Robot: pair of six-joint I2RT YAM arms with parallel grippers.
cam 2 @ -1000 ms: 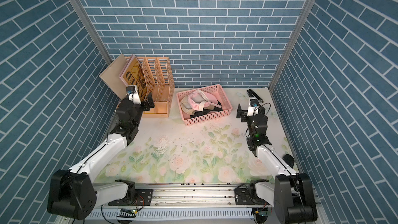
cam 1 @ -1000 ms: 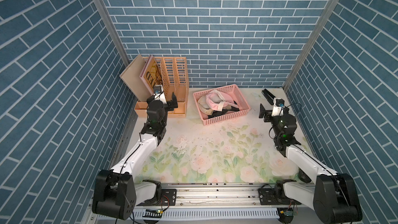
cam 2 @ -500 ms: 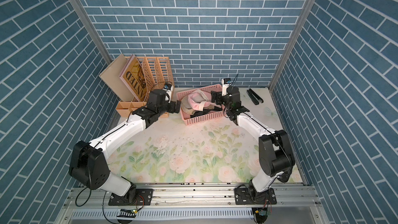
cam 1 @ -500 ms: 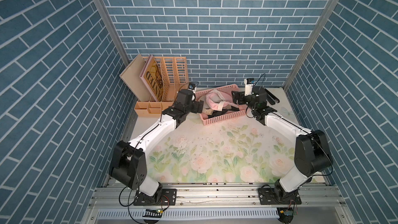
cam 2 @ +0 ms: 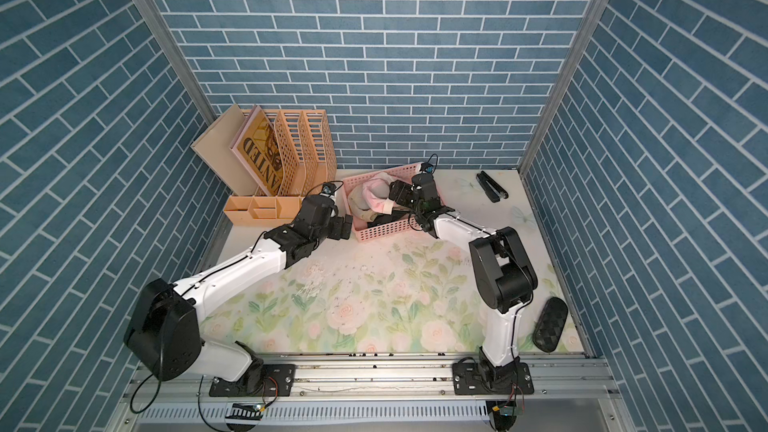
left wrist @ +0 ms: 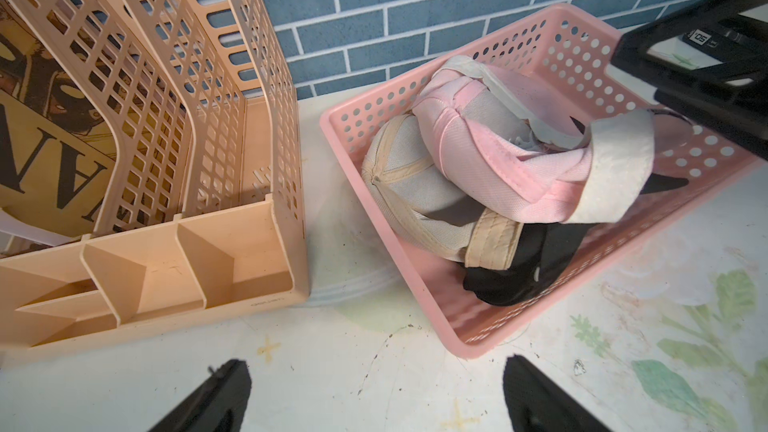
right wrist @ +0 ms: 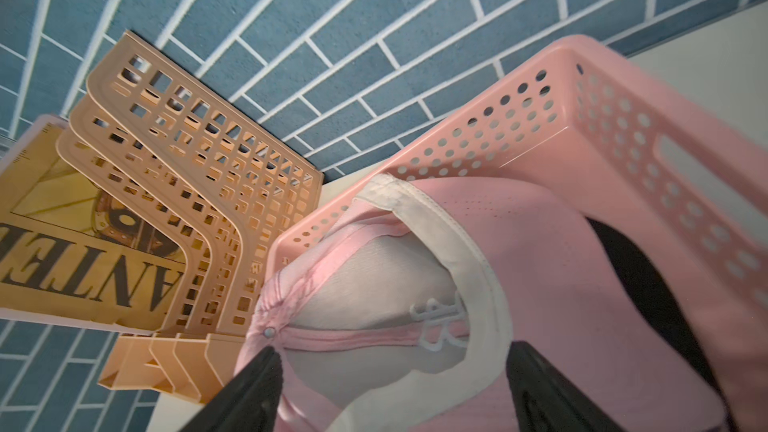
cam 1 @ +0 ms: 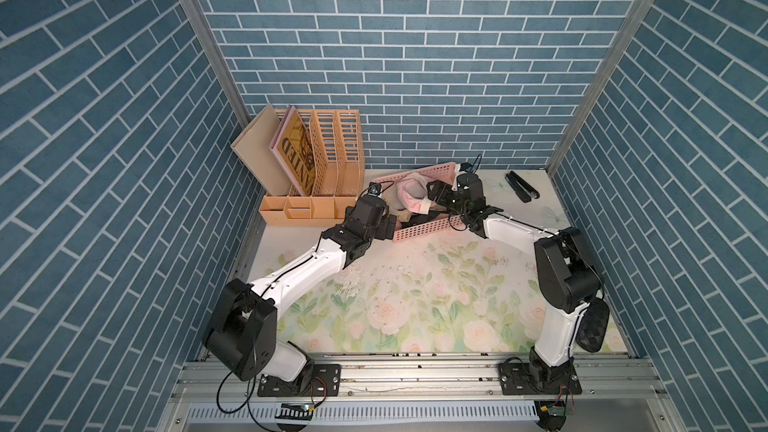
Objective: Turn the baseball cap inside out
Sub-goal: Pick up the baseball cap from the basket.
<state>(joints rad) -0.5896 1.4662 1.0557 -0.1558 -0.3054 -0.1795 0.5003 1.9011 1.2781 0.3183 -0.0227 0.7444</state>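
Observation:
A pink baseball cap [cam 1: 409, 193] [cam 2: 374, 198] [left wrist: 498, 139] [right wrist: 415, 284] lies on top of other caps in a pink perforated basket [cam 1: 424, 228] [cam 2: 382, 231] [left wrist: 415, 284] [right wrist: 582, 118] at the back of the table. Its grey panels with pink seam tape and its white band face up. My right gripper [cam 1: 435, 194] [cam 2: 397, 193] [right wrist: 392, 349] hangs over the basket, open, one finger on each side of the cap's crown. My left gripper [cam 1: 385, 225] [cam 2: 343, 226] [left wrist: 374, 361] is open over bare table at the basket's near left corner, holding nothing.
A beige cap [left wrist: 407, 184] and a black cap [left wrist: 519, 268] lie under the pink one. An orange file rack [cam 1: 328, 160] with a book stands left of the basket. A black stapler [cam 1: 521, 187] lies at the back right, a black case [cam 2: 549, 324] at the front right.
Both arms swung in from the table's sides to the basket. The right gripper came down over the pink cap; the left gripper moved to the basket's near left corner.

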